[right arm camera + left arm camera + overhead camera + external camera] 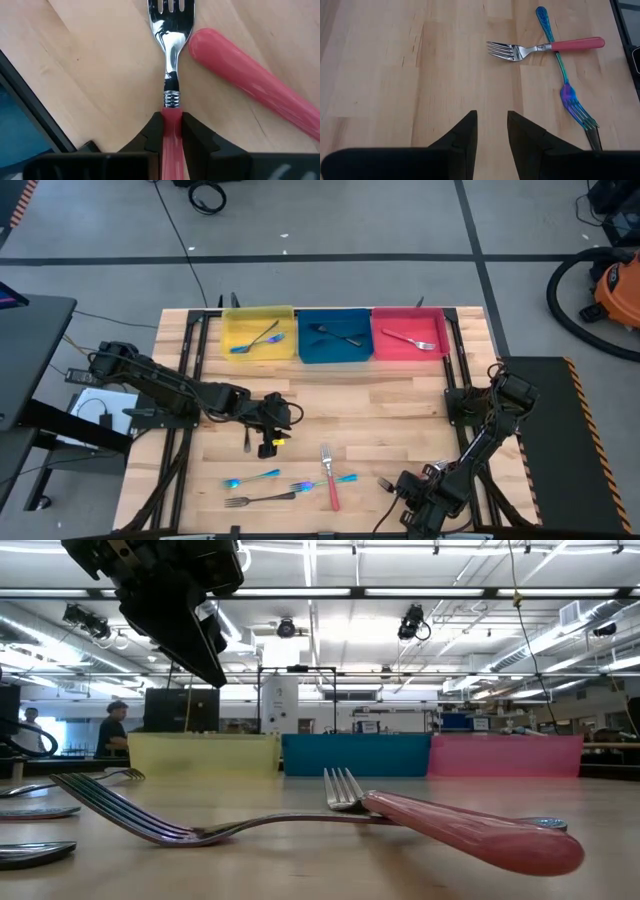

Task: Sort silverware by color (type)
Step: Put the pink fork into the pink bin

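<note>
My right gripper (398,486) is low at the table's near right and shut on a small red-handled fork (170,60), whose tines point away from it. A second red-handled fork (329,476) lies crossed with an iridescent fork (322,482) near the table's near middle. A third such fork's pink handle (250,80) shows beside the held fork. My left gripper (492,135) is open over bare wood left of centre, with both crossed forks (559,55) ahead of it. A dark utensil (247,440), an iridescent one (252,478) and a dark fork (260,499) lie flat at the near left. My right gripper pinches the small fork's red handle (171,120) between its two fingers, just behind the ribbed silver collar. The fingers come down onto the fork from above. The fork sticks out level from between them; whether it is lifted clear I cannot tell.
Three trays stand along the far edge: yellow (232,320) with an iridescent utensil, blue (310,355) with a dark fork, red (385,318) with a red-handled fork. In the low view the left arm (170,600) hangs above the table. Bare wood lies between trays and silverware.
</note>
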`<control>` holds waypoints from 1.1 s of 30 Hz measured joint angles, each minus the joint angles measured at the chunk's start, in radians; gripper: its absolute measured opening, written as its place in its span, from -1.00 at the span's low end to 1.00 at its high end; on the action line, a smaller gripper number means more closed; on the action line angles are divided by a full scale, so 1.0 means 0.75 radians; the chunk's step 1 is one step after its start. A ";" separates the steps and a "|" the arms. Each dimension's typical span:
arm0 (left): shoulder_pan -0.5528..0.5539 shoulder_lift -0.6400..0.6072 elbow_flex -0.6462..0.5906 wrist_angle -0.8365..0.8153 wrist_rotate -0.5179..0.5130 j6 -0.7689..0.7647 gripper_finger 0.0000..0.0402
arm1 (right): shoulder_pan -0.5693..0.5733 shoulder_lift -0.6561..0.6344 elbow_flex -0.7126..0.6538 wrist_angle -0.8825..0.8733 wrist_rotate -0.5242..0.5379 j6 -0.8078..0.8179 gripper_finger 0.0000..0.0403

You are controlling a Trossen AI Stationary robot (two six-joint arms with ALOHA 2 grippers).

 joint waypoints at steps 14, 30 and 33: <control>0.000 0.000 0.000 0.006 0.000 -0.001 -0.47 | -0.063 -0.136 0.034 -0.082 0.242 0.028 -0.74; 0.092 0.000 0.000 0.004 0.000 0.201 -0.47 | -0.662 -0.508 0.038 -0.602 0.468 -0.531 -0.75; 0.127 0.000 0.000 0.002 0.000 0.283 -0.47 | -0.813 -0.599 0.039 -0.681 0.507 -0.686 -0.76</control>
